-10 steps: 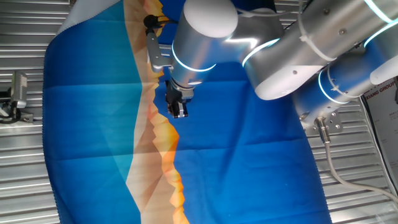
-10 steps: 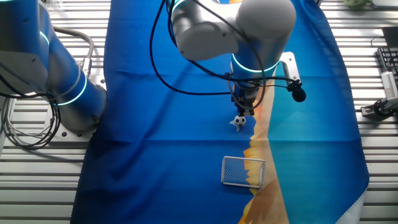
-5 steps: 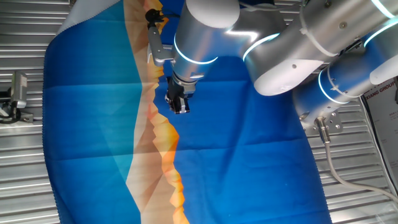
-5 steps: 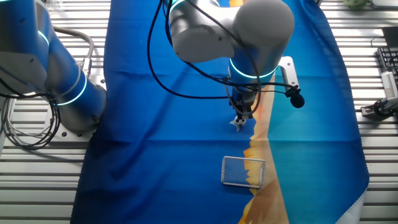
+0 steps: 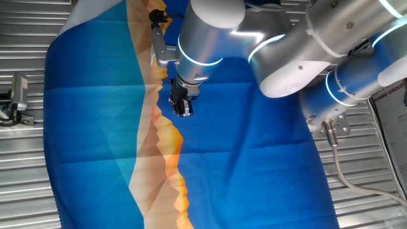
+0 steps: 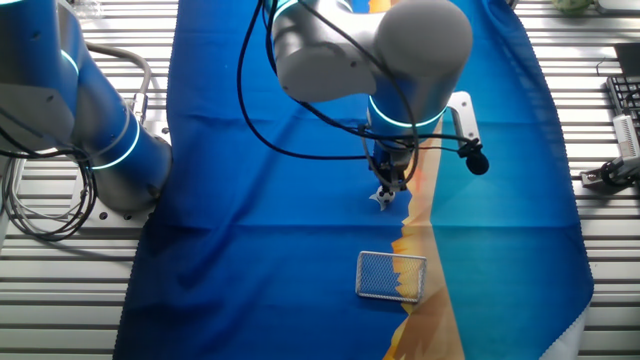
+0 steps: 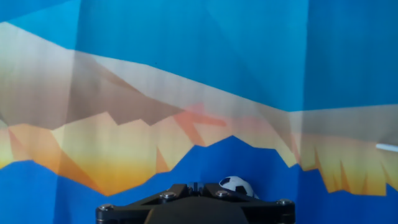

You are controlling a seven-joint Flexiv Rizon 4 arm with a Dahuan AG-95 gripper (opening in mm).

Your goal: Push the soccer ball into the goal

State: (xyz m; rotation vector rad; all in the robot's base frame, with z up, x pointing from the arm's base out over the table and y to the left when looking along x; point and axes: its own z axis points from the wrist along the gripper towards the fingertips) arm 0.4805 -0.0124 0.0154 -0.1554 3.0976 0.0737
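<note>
- Where the hand view looks down along the fingers, the soccer ball (image 7: pixel 236 185) shows as a small white sphere with black patches, lying on the blue part of the cloth (image 7: pixel 186 56) just beyond the dark gripper body at the bottom edge.
- From the other fixed view, the soccer ball (image 6: pixel 381 199) is a tiny pale spot directly under the gripper (image 6: pixel 390 183), at or touching its tip; whether they touch cannot be told at this size.
- The goal (image 6: pixel 391 275) lies on the cloth (image 6: pixel 260 200) nearer the camera than the ball and well apart from it, straddling the edge between the blue and orange print.
- Nothing lies inside the goal; only the printed cloth shows through its fine mesh.
- The gripper (image 5: pixel 182 109) hangs low over the cloth, pointing down; its fingers look close together, but none of the views shows clearly whether they are parted or closed.
- One fixed view shows the arm (image 5: pixel 286 44) and the gripper over the blue part of the cloth beside the orange mountain band, but neither ball nor goal; the wrist and gripper block that spot.
- Only the other fixed view shows ball and goal together.
- The hand view shows the ball's black patches most clearly.
</note>
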